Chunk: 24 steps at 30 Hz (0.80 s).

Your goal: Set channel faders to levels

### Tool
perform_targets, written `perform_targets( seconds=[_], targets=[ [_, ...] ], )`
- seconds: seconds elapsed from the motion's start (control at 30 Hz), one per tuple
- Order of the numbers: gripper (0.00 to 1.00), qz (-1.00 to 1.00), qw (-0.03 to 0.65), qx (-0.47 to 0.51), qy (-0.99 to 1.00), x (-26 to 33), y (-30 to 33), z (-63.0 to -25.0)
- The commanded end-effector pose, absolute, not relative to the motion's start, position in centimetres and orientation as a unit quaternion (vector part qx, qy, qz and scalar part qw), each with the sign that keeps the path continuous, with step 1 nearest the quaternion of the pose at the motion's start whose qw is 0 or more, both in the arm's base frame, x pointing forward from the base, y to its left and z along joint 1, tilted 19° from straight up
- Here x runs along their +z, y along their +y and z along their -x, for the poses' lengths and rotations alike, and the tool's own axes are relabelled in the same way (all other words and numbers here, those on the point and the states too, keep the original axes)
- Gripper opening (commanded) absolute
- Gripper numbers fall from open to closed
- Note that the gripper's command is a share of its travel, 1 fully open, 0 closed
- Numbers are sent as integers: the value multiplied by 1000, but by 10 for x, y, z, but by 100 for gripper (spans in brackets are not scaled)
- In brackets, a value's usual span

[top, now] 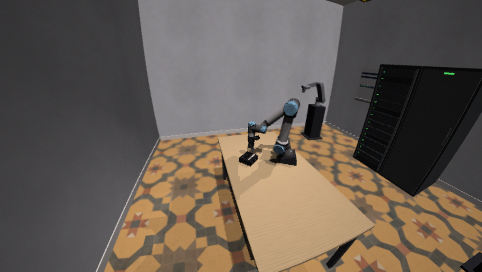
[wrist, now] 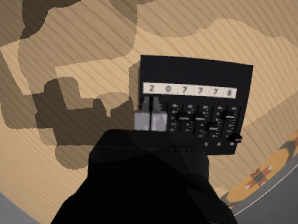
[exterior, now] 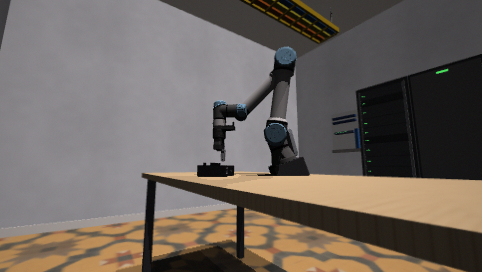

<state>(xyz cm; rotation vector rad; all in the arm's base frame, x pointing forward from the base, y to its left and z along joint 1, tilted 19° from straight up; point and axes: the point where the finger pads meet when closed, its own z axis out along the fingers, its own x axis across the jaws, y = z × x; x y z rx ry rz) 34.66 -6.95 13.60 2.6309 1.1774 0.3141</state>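
Black lighting desk (wrist: 200, 96), one in number, flat on a pale wooden table (top: 295, 205) near the far end, just beside the arm's base (top: 289, 159). One strip of white tape (wrist: 189, 88) across the desk's upper part, with six small figures too blurred to read for certain. Below the tape, a row of faders (wrist: 200, 123): about five visible in the wrist view, caps at slightly differing heights, with the leftmost part of the row hidden behind the fingers; exact levels too small to tell. One arm (exterior: 280, 95), reaching out from the base and bent down over the desk. One gripper (wrist: 150, 120), pointing straight down, two grey fingers pressed together with nothing between them, tips over the left end of the fader row, close above or touching the desk, which of the two impossible to say. One dark server cabinet (top: 425, 125) to the right of the table, well apart. One black pedestal (top: 313, 120) by the back wall, behind the base. Four table legs not all in view; two dark ones (exterior: 148, 220) visible from the side.
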Motion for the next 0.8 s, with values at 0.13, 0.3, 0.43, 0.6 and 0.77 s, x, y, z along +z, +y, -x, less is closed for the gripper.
perform_targets(
  seconds=[0.13,0.3,0.43,0.6,0.77],
  targets=[
    [0,-901,121,108,403,134,-70,-348],
    [0,-901,121,108,403,133,-70,-348],
    [0,-901,121,108,403,132,-70,-348],
    [0,-901,121,108,403,132,-70,-348],
    [0,-901,121,108,403,132,-70,-348]
  ],
)
